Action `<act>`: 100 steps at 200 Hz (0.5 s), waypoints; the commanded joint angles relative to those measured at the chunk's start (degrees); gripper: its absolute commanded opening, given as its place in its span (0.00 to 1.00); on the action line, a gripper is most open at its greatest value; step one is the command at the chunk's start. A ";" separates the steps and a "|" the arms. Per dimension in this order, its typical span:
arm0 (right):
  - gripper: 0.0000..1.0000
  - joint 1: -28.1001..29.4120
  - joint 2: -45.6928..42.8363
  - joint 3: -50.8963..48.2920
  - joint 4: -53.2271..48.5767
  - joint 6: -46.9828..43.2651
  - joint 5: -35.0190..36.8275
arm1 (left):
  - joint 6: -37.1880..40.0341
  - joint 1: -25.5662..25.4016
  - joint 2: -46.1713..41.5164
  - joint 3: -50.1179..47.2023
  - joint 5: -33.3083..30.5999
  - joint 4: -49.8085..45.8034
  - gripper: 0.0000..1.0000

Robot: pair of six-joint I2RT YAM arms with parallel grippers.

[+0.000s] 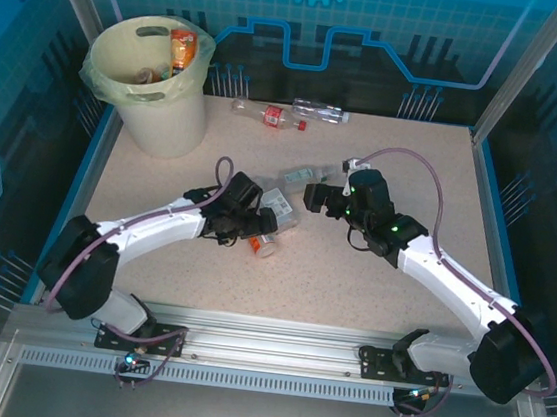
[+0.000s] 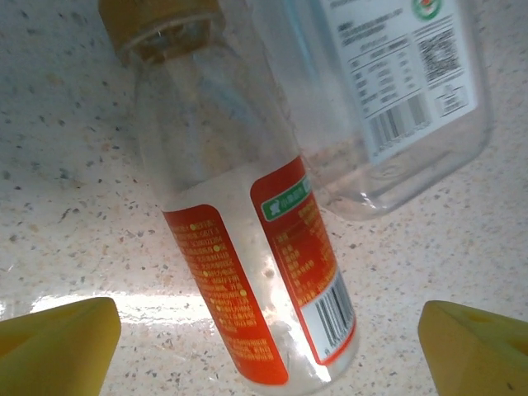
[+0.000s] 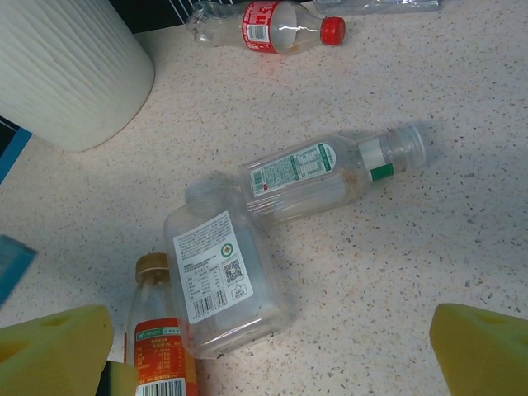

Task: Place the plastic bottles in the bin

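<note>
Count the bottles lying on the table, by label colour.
red-label bottle: 1
orange-label bottle: 1
green-label bottle: 1
white-label bottle: 1
clear bottle, no label seen: 1
Total: 5

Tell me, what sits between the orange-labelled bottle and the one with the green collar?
A wide clear white-labelled bottle lies between the orange-labelled bottle and the green-collared bottle, shown in the right wrist view.
</note>
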 commanded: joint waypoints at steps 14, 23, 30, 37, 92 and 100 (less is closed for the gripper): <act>1.00 -0.64 -0.97 1.30 -0.35 0.21 -0.07 | -0.67 -0.30 3.47 -0.69 0.94 1.11 0.90; 1.00 -0.71 -1.14 1.30 -0.44 0.11 0.07 | -0.17 -0.30 3.82 -1.19 0.52 1.23 0.89; 1.00 -0.66 -1.15 1.30 -0.46 0.04 0.08 | 0.22 -0.32 4.13 -1.79 0.51 1.34 0.89; 1.00 -0.62 -1.30 1.22 -0.44 0.05 0.07 | 0.91 -0.26 4.41 -2.27 0.42 1.59 0.88; 1.00 -0.63 -1.22 1.13 -0.59 -0.06 -0.36 | 4.22 1.97 8.68 -2.54 0.52 1.71 0.83; 1.00 -0.69 -1.22 1.07 -0.62 -0.14 -0.37 | 4.69 2.05 9.37 -2.17 0.55 1.91 0.83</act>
